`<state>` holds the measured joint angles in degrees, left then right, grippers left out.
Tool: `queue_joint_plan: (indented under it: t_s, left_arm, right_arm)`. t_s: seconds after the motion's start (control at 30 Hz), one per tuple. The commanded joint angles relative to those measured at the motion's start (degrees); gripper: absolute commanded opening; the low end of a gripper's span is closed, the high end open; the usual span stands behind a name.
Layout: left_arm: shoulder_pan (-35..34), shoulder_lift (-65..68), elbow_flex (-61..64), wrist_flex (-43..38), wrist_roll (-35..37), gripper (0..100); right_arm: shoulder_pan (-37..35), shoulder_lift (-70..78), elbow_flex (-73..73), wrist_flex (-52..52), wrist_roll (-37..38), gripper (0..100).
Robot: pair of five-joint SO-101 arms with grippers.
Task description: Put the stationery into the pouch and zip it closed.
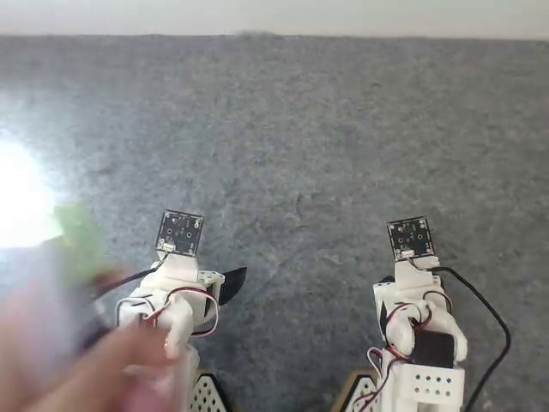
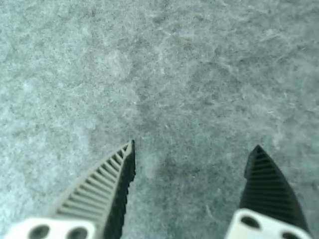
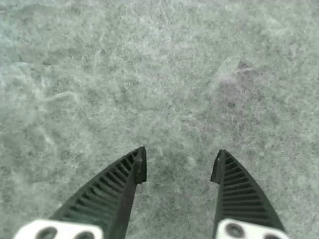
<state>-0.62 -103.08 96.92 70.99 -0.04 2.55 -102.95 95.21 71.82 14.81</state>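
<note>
My left gripper (image 2: 194, 149) is open just above the grey felt mat (image 1: 309, 137), with nothing between its fingers. My right gripper (image 3: 182, 152) is open too, over bare mat and holding nothing. In the high view the left arm (image 1: 176, 292) and the right arm (image 1: 416, 309) sit folded back at the near edge. A blurred hand (image 1: 77, 365) comes in at the near left beside the left arm. A blurred green thing (image 1: 81, 236) is by it; I cannot tell what it is.
Strong glare (image 1: 17, 197) washes out the mat's left edge. The mat runs far and wide ahead of both arms up to a pale wall (image 1: 274, 15) at the back.
</note>
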Motion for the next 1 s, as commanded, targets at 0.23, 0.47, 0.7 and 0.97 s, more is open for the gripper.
queue_joint_plan:
  t_s: [0.23,0.47,0.7,0.97]
  left_arm:
    - [-0.26,-0.44,-0.48,0.18,0.44,33]
    - [-0.26,-0.35,-0.48,0.18,0.44,33]
    - [-0.26,-0.26,-0.48,0.18,0.44,33]
    - [-0.26,-0.26,-0.48,0.18,0.53,33]
  right_arm:
    - [-0.31,-0.66,1.23,0.40,-0.26,22.1]
    - [-0.13,-1.01,1.23,0.40,-0.26,22.1]
    - [-0.13,-1.01,1.23,0.40,-0.26,22.1]
    - [-4.35,-1.10,1.23,0.48,-0.26,22.1]
